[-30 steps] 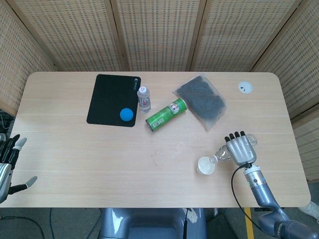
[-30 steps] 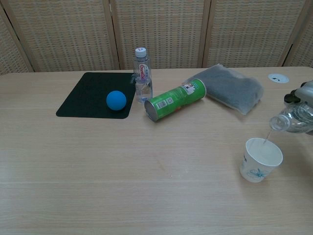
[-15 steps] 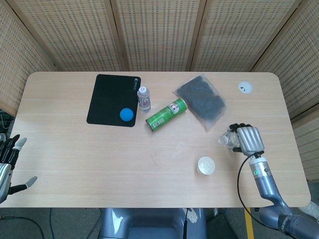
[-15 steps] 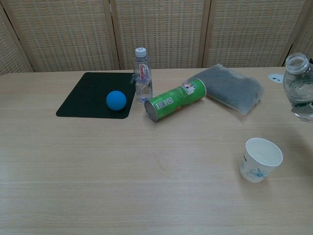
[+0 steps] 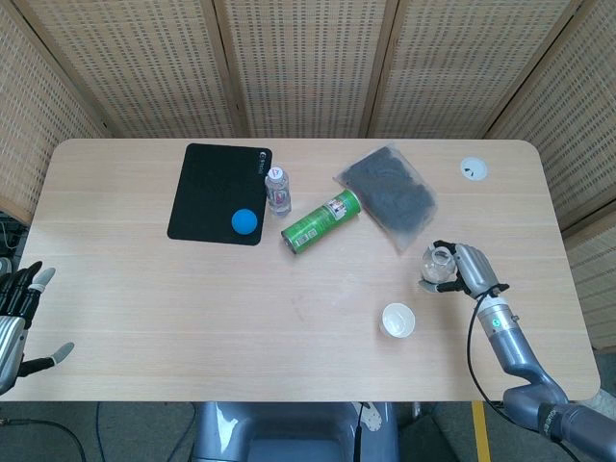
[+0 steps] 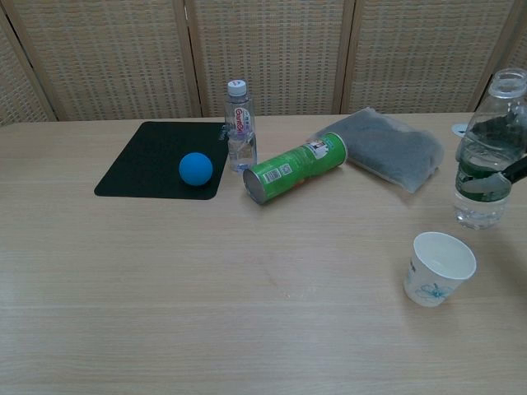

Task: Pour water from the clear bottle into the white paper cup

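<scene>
Your right hand (image 5: pixel 469 270) has its fingers wrapped around the uncapped clear plastic water bottle (image 6: pixel 486 160), upright at the table's right side, just beyond the white paper cup (image 6: pixel 439 267). In the chest view the hand is mostly cut off. A second ago it was tipped, pouring. Your left hand (image 5: pixel 21 318) sits open, far left.

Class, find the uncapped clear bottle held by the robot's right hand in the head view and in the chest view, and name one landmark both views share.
Head view: the uncapped clear bottle is at right of centre, seen from above, gripped by the right hand.
Chest view: it stands upright at the right edge.
Shared landmark: the white paper cup, just in front of it and to its left.
</scene>
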`<state>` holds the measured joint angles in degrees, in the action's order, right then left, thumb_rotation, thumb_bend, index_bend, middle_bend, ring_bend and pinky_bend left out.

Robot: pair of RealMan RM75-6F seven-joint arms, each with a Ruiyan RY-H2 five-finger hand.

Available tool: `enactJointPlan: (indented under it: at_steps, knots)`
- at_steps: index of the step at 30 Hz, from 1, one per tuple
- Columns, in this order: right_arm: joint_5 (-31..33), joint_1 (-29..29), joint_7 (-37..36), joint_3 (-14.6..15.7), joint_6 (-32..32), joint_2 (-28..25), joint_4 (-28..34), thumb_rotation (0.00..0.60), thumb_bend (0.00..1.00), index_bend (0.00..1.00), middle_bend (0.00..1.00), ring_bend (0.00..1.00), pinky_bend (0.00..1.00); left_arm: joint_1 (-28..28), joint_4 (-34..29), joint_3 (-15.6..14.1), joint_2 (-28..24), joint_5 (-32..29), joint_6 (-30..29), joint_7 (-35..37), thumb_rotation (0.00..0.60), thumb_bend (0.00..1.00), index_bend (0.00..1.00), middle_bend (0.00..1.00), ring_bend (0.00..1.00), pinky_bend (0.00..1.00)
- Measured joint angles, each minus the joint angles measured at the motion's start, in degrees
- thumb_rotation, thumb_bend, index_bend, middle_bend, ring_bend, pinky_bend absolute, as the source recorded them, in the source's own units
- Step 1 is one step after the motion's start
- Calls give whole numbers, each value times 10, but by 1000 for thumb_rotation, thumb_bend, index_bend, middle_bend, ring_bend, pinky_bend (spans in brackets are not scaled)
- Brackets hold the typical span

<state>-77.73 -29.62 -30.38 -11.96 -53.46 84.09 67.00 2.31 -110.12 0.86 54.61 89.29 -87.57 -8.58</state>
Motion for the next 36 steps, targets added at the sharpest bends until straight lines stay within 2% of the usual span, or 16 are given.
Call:
enactJointPlan:
  at_steps: [8,15,18,20,24,26,36]
  knots:
    - [-46,-10,-96,19,-27,62,-92,600,620,567,567,424,121,1,0,0,0,-3,4,0,600,155,0,0,0,0]
    - [-57,-18,-134,34,-31,97,-143,600,621,567,565,406,90,2,-2,2,2,-9,4,-4,600,155,0,0,0,0]
    - [-57,-20,-140,37,-31,106,-156,600,609,566,535,388,75,2,-2,1,2,-9,6,-5,600,155,0,0,0,0]
    - [-58,-21,-147,41,-31,109,-162,600,542,534,474,339,57,2,-3,0,2,-9,7,-5,600,155,0,0,0,0]
    - [-65,-21,-162,49,-33,110,-168,600,305,345,286,175,3,2,-3,0,2,-9,6,-5,600,155,0,0,0,0]
    - [-72,-22,-177,54,-35,108,-171,600,236,289,242,143,0,2,-4,0,1,-9,5,-5,600,155,0,0,0,0]
    - [-89,-20,-214,74,-46,91,-175,600,178,184,96,28,0,0,-4,-2,1,-4,3,-4,600,155,0,0,0,0]
